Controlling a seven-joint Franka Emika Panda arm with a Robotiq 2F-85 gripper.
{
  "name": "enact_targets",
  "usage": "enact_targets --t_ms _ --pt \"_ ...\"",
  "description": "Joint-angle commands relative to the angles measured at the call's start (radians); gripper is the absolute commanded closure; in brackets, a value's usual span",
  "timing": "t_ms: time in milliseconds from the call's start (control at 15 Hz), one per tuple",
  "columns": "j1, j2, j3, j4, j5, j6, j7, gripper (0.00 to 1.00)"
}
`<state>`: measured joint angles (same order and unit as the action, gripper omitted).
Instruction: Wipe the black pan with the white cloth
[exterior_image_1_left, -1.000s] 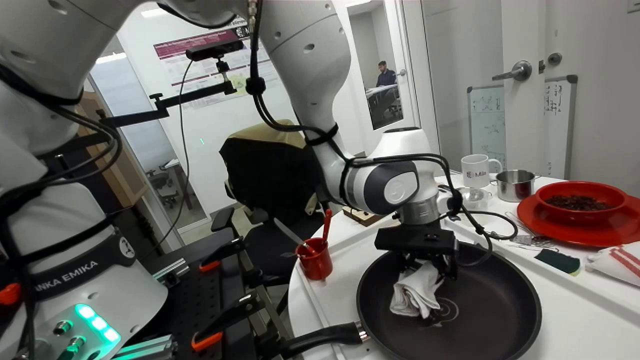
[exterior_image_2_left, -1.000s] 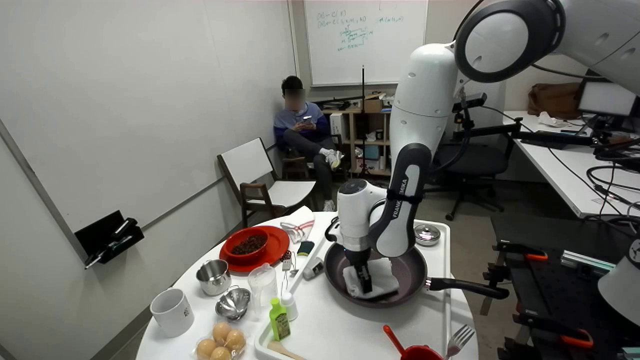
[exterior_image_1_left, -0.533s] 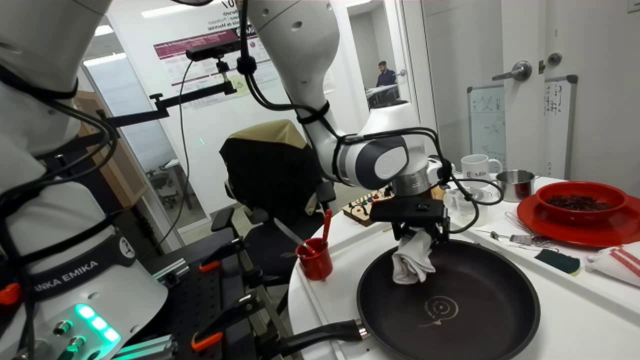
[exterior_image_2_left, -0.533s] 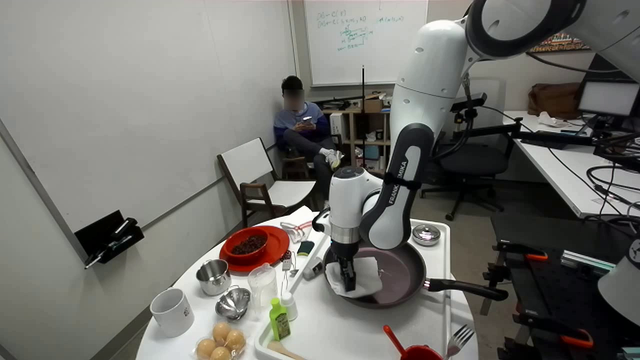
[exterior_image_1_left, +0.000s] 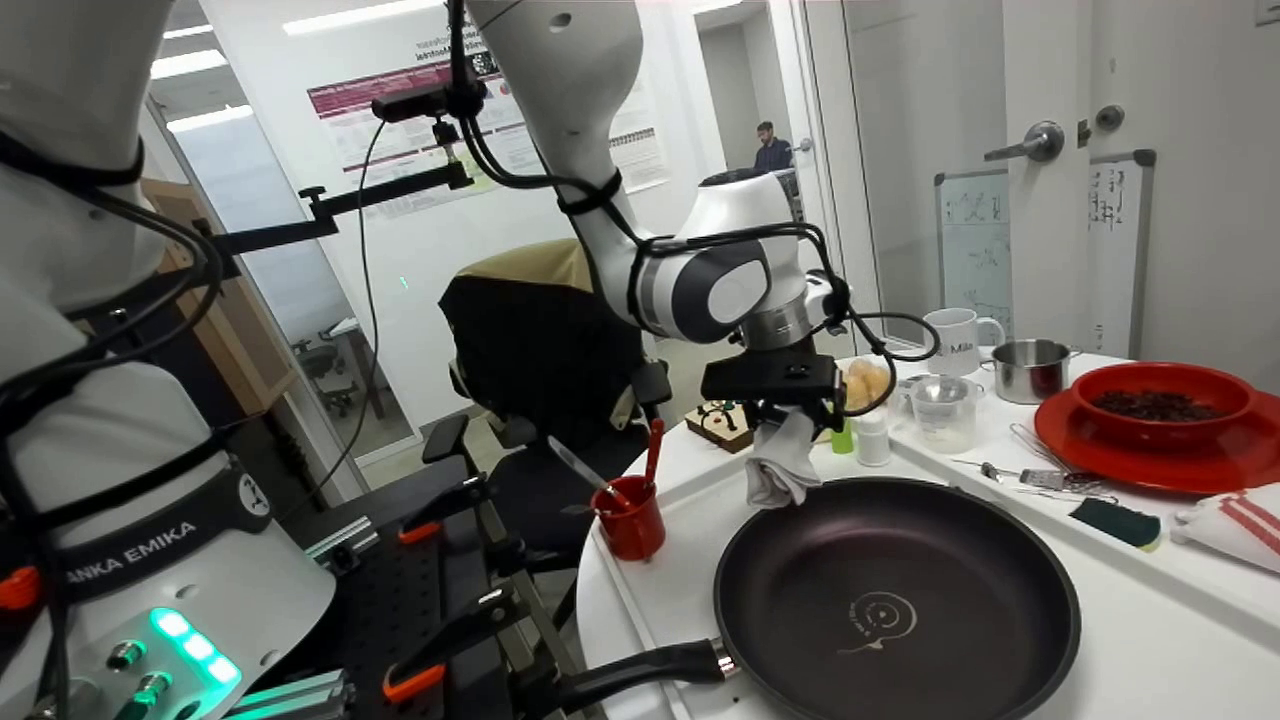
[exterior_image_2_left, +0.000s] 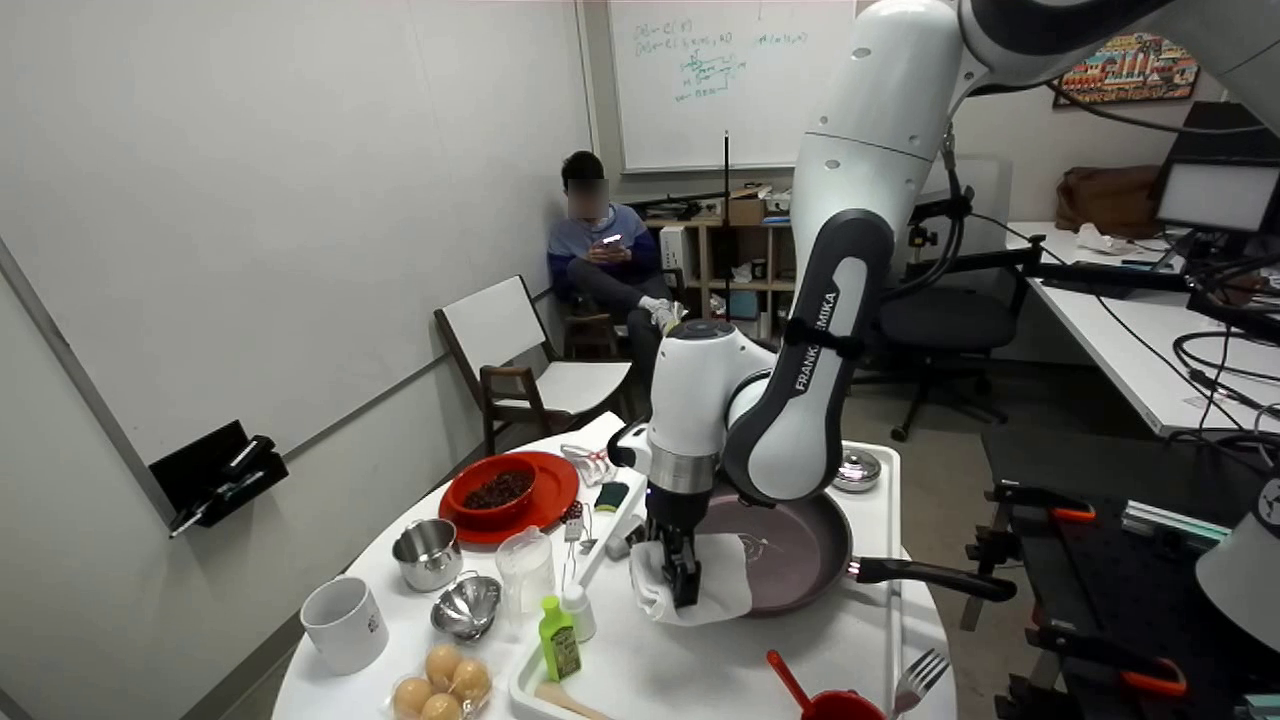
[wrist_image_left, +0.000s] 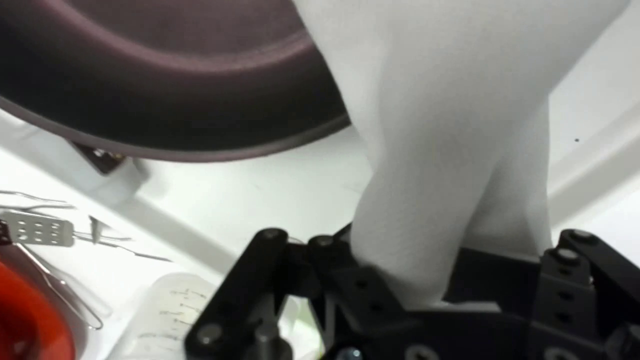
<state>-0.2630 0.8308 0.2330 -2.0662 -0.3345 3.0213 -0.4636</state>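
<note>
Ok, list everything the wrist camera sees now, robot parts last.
pan: one, black, upper left
cloth: one, white, hanging from the jaws
tray: one, white, under the pan
small container: one, whitish with dark label, by the pan's rim
metal utensils: several, silver, left edge
red dishware: count unclear, red, lower-left corner
measuring cup: one, clear, bottom left
green patch: one, pale green, behind the jaws, blurred
table: one, white, beyond the tray
jaws: one pair, black, bottom, closed on the cloth
</note>
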Motion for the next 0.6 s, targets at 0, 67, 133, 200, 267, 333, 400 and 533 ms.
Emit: enact_targets --t_ms 0,67,133,200,267,333,400,533 --pt "-0.037 -0.039 0.084 -0.058 0.033 0.001 -0.027 0.95" --pt "-0.042 -0.035 0.104 -0.057 0.042 -0.006 -0.022 0.95" --pt "-0.043 -0.027 0.117 -0.052 0.054 -0.006 -0.013 0.96" --pt "-0.043 -0.020 0.126 -0.046 0.065 -0.006 -0.006 0.96" --pt "-0.035 -0.009 0.126 -0.034 0.081 -0.007 0.008 0.96" --pt "-0.022 -0.001 0.117 -0.023 0.093 -0.006 0.022 0.96" --pt "0.001 0.008 0.096 -0.008 0.102 -0.014 0.038 0.96" --pt "0.028 0.029 0.070 0.018 0.114 -0.032 0.054 0.96"
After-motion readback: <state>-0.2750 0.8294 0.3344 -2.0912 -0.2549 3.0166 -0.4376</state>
